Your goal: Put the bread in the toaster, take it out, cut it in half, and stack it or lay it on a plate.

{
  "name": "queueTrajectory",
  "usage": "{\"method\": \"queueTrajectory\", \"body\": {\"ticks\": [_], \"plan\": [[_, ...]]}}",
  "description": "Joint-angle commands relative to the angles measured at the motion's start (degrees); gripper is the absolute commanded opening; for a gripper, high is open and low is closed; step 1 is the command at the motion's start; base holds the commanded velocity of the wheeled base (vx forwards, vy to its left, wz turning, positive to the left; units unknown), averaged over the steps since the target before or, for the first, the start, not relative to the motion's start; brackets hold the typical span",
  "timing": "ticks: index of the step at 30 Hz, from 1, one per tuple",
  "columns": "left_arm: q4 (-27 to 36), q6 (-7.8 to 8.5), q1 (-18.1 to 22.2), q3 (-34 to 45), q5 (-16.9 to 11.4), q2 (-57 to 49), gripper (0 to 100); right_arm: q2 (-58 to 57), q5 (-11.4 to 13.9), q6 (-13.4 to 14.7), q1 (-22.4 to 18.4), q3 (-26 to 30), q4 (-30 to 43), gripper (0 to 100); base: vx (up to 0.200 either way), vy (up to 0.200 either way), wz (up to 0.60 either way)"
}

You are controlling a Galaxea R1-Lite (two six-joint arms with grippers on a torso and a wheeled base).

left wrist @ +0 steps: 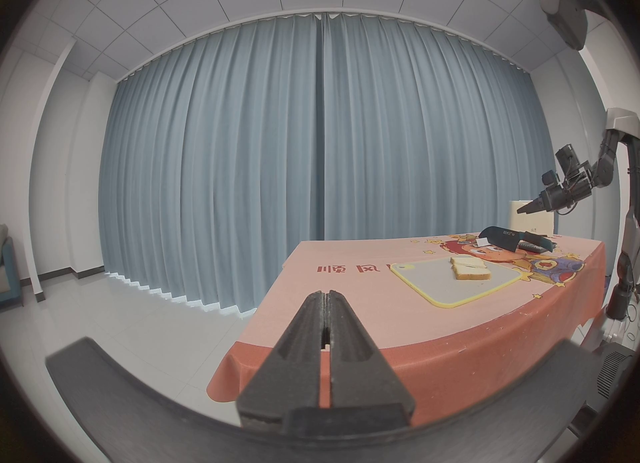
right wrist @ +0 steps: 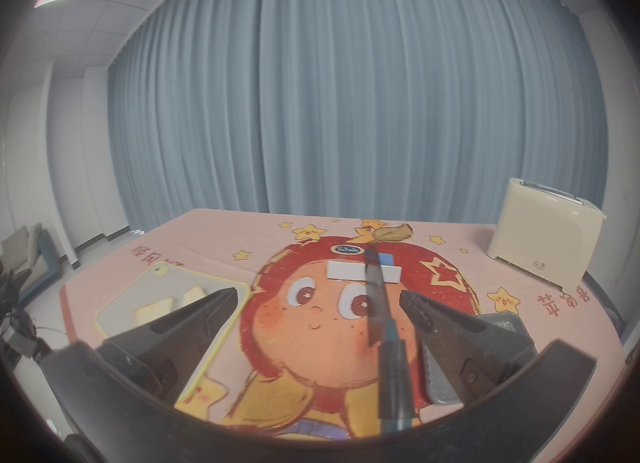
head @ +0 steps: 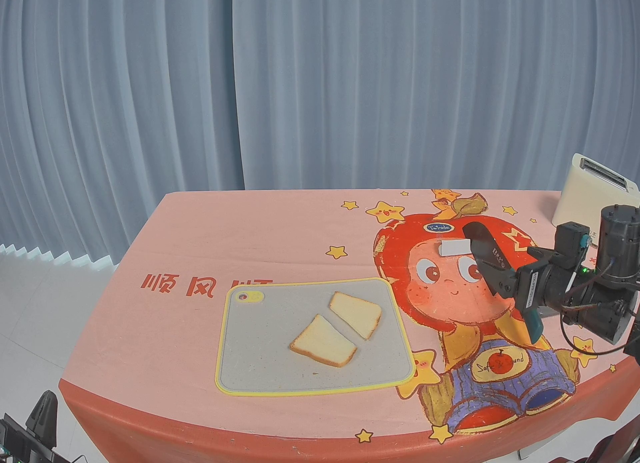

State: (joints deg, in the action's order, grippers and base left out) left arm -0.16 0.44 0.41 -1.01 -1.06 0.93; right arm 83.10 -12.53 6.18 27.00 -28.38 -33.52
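Bread: two halves (head: 355, 314) (head: 324, 342) side by side on board (head: 267, 351), cut done, ready for plating.
Knife (right wrist: 381, 324): flat on worktop (head: 267, 238), clear of the bread.
Right gripper (right wrist: 317, 296): above knife, fingers spread, empty.
Left gripper (left wrist: 325, 298): off worktop's corner, fingers clenched, empty.

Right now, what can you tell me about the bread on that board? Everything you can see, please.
The bread is already cut into two pieces, and the farther piece sits just beyond the nearer one. Each has a pale cream face, a thin golden-brown crust on its outer edges and a straight cut side, and looks soft. Both lie flat near the middle of the grey cutting board with the yellow rim, a narrow gap between them. Only the board touches them.
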Motion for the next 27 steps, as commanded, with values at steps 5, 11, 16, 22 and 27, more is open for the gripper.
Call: {"method": "queueTrajectory", "body": {"ticks": [5, 11, 16, 22, 27], "plan": [[0.0, 0.0, 0.0, 1.0, 0.0, -0.9, 0, -7.3, 0.8, -1.3, 7.7, 2.4, -0.1, 100, 0.0, 0.0, 0.0], [0.0, 0.0, 0.0, 1.0, 0.0, -0.9, 0, -10.2, 0.8, -1.3, 13.4, 3.2, -0.1, 100, 0.0, 0.0, 0.0], [0.0, 0.0, 0.0, 1.0, 0.0, -0.9, 0, -10.1, 1.0, -0.9, 13.7, 3.2, -0.1, 100, 0.0, 0.0, 0.0], [0.0, 0.0, 0.0, 1.0, 0.0, -0.9, 0, -9.5, 1.0, -0.8, 13.7, 3.6, 0.0, 100, 0.0, 0.0, 0.0], [0.0, 0.0, 0.0, 1.0, 0.0, -0.9, 0, -8.5, 1.5, -1.5, 13.9, 0.8, 4.7, 100, 0.0, 0.0, 0.0]]}}
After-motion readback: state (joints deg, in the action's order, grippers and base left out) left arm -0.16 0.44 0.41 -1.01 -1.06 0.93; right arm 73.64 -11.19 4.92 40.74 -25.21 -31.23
